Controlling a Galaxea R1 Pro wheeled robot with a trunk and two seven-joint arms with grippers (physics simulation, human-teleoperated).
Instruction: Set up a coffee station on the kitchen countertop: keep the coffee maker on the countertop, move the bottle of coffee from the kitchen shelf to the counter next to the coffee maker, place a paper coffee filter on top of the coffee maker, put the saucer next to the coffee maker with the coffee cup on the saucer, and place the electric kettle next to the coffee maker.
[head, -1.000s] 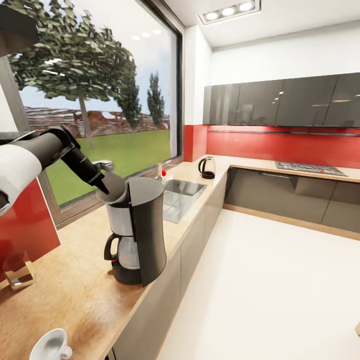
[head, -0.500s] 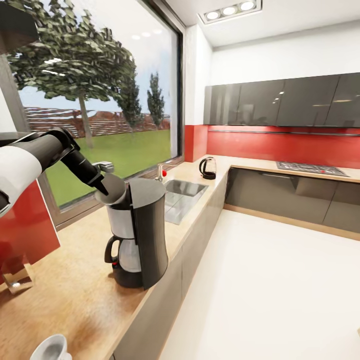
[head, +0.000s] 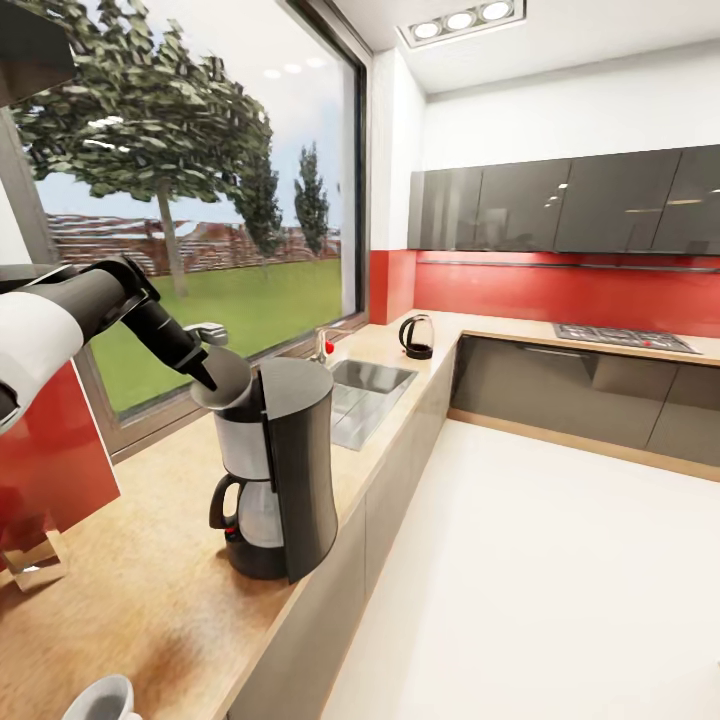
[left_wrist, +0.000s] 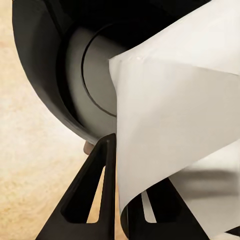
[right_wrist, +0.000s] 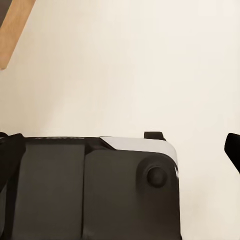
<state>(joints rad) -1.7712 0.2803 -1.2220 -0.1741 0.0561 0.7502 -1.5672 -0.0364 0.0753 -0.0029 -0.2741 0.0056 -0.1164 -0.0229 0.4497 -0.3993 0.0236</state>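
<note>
Pale paper coffee filter (left_wrist: 165, 125) pinched between left fingers (left_wrist: 95, 190) over coffee maker (head: 285, 470).

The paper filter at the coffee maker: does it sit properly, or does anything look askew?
The paper coffee filter looks askew. It leans off the window side of the coffee maker top, not seated flat on it, and the left gripper pinches its edge. The electric kettle stands upright far along the countertop.
</note>
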